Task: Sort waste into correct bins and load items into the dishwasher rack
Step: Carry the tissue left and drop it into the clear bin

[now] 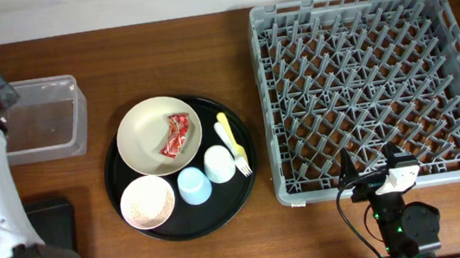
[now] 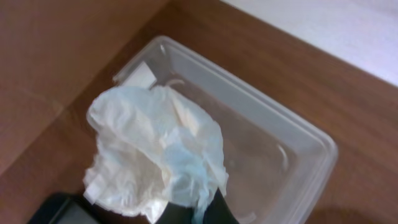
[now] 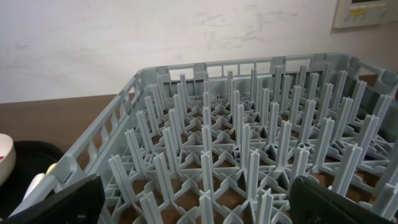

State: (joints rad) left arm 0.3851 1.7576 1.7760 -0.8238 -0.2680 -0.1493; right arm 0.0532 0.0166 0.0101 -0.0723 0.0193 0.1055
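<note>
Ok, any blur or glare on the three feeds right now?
Overhead: sharp, evenly lit. Left wrist: tissue close and soft-edged, tub behind it slightly blurred. Right wrist: rack pegs sharp, fingers at the bottom corners dark and blurred.

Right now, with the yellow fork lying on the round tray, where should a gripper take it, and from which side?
Probably the handle half of the yellow fork, from straight above, jaws across its narrow width. It lies flat on the black tray, and the white cup crowds its tined end, leaving the handle freer.
</note>
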